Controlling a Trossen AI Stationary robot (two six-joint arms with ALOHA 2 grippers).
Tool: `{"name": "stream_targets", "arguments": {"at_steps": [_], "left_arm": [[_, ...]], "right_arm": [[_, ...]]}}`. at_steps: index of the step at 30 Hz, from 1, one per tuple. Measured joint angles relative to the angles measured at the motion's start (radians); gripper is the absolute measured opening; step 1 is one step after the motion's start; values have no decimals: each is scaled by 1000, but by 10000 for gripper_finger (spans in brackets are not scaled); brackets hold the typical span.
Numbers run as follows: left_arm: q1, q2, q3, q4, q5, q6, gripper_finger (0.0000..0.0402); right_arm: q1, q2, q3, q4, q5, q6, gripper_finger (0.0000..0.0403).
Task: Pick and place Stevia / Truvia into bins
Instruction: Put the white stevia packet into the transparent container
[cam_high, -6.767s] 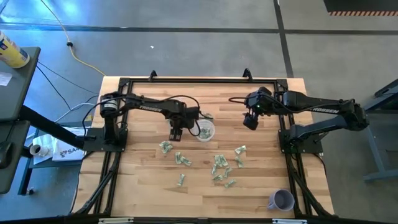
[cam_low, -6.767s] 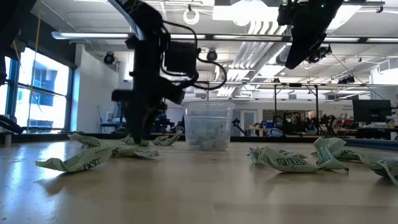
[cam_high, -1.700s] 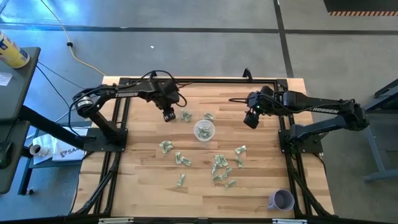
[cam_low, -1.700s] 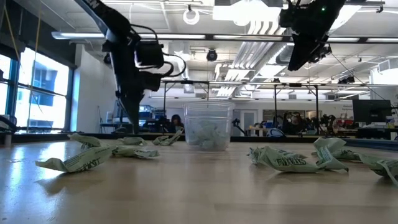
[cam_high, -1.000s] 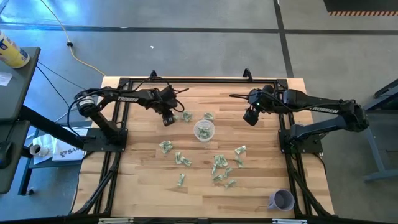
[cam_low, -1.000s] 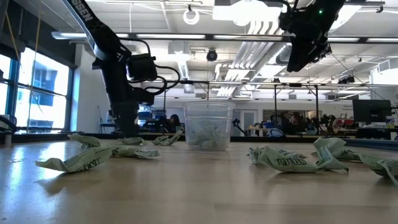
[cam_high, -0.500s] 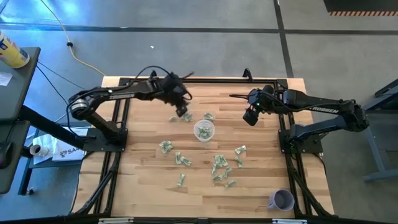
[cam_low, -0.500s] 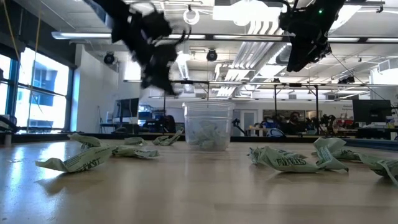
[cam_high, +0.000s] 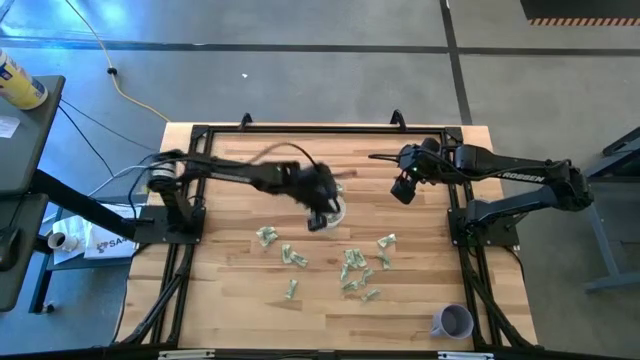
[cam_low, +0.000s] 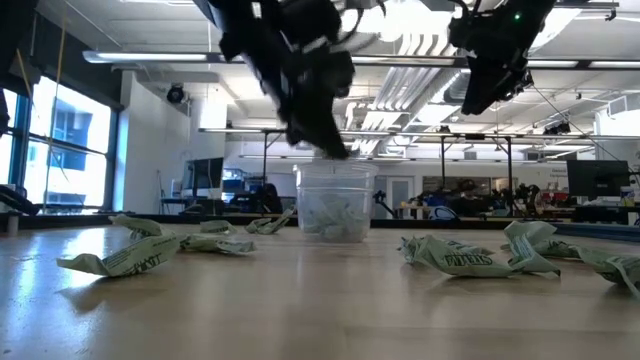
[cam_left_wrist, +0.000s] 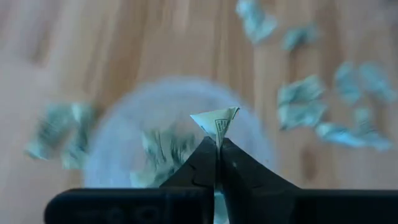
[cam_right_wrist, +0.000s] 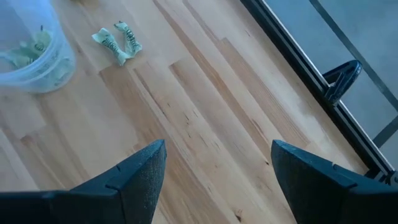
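Several crumpled green and white Stevia packets (cam_high: 355, 265) lie scattered on the wooden table (cam_high: 230, 310), near of the clear cup (cam_high: 336, 211). The cup stands mid-table with packets inside (cam_low: 335, 215). My left gripper (cam_high: 318, 212) hovers just above the cup's rim (cam_low: 335, 168), shut on one packet (cam_left_wrist: 216, 118). My right gripper (cam_high: 403, 188) hangs open and high at the far right, holding nothing (cam_right_wrist: 217, 168). My left gripper pinches one crumpled packet between its two fingertips (cam_left_wrist: 210, 163), and the packet's free end (cam_left_wrist: 217, 116) sticks out past the tips. The fingers slant down from above toward the cup's mouth. The packet is lifted clear, over the cup.
A lavender cup (cam_high: 452, 321) stands at the near right corner. One packet (cam_right_wrist: 118, 40) lies on the far side of the clear cup. Black frame rails (cam_high: 300, 128) run along the table's far, left and right sides. Bare wood lies at the near left.
My left gripper has risen from the table at the far left and swung toward the right and near side, ending above the clear cup. The view is blurred by this motion. My right arm has kept still.
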Motion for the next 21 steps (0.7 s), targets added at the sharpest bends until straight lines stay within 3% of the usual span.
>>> {"name": "stream_targets", "arguments": {"at_steps": [7, 13, 17, 21], "left_arm": [[-47, 17, 87, -138, -207, -48, 111], [-45, 1, 256, -303, -231, -32, 177], [-57, -7, 286, -438, -224, -18, 202], [-75, -72, 291, -552, -253, -25, 203]], "right_arm": [[35, 0, 0, -34, -11, -4, 281], [55, 0, 0, -36, -22, -30, 281], [81, -1, -17, -68, -167, -58, 281], [177, 0, -146, -36, -240, -136, 281]]}}
